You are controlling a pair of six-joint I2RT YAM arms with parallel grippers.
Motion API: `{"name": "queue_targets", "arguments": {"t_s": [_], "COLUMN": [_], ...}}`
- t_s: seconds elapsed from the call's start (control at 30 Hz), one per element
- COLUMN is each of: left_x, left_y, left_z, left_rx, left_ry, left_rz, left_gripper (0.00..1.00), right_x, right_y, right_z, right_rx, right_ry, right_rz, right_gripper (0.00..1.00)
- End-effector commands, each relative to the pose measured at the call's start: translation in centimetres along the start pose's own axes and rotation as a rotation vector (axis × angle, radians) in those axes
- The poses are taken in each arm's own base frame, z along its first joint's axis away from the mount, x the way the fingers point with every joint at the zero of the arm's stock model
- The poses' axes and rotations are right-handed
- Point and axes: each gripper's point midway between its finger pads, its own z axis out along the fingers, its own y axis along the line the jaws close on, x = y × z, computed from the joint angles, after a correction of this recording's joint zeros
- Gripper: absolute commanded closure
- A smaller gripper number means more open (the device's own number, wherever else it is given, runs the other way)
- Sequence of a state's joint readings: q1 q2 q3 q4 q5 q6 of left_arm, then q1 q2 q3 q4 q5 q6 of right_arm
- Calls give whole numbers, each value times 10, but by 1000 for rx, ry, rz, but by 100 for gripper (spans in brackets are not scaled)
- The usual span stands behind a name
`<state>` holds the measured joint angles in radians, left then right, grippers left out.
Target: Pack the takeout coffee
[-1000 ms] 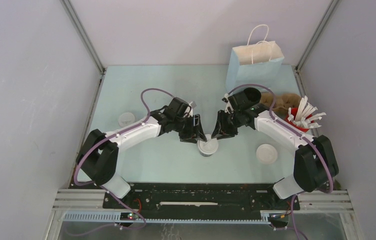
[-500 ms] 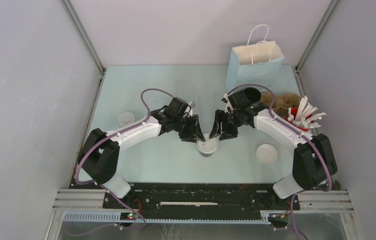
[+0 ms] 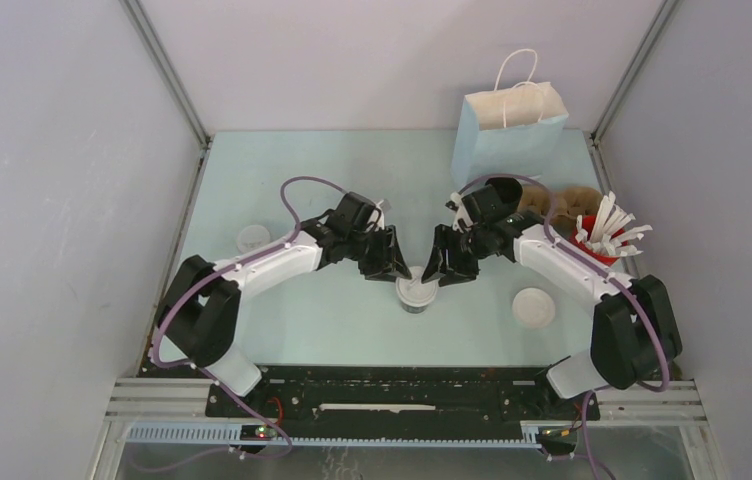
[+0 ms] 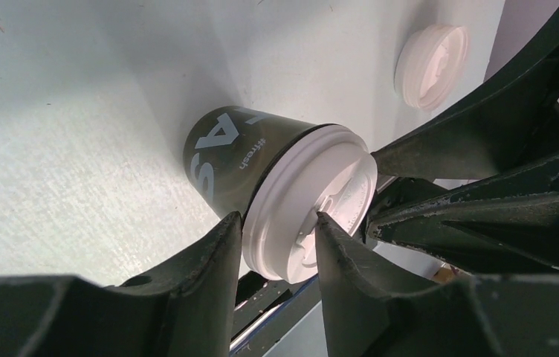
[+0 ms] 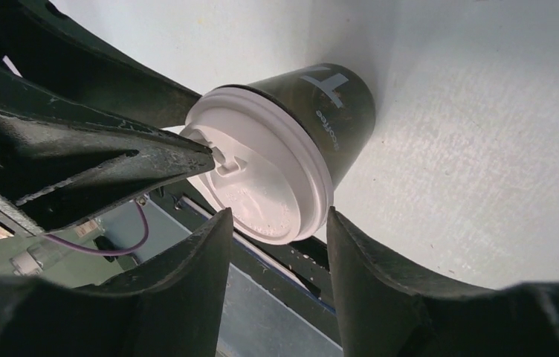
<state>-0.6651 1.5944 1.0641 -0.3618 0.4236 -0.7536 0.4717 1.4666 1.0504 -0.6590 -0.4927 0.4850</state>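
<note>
Presses white lid [image 4: 314, 190] onto dark coffee cup [image 4: 224, 152] with left gripper [image 4: 276, 230] and right gripper [image 5: 276, 223], both half-open, the right one clasping nothing and the left one's grip unclear, apparently sealing it before bagging.

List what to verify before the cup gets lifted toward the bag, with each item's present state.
1. Seating of lid on cup: ok, the rim looks flush where visible.
2. Is the cup upright on the table: ok.
3. Grip of left gripper: cannot tell. Its jaws are apart at the lid's edge, with one fingertip over the lid.
4. Grip of right gripper on the cup: not ok. Its jaws are apart, straddling the lid.
5. Is the paper bag upright with its mouth open: ok.
</note>
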Motion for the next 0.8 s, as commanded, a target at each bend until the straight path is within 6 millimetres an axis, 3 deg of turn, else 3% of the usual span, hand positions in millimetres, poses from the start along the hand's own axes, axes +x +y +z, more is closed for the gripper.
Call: {"name": "queue_targets", "arguments": {"t_s": [0.0, 0.23, 0.77], "left_x": [-8, -6, 5], "left_y": [-7, 2, 25], "left_z": [2, 5, 13], "left_rx": [26, -4, -24], "left_ry": [-12, 5, 21], "left_rz": [-5, -22, -67], "left_gripper": [55, 57, 59], "right_x": [-13, -22, -7], "right_y": [2, -1, -16], "right_z": [5, 9, 24], "right_rx": [-33, -62, -106], "right_ry": [-33, -33, 24], "right_rz": [-16, 31, 66], "right_gripper": [44, 43, 32]}}
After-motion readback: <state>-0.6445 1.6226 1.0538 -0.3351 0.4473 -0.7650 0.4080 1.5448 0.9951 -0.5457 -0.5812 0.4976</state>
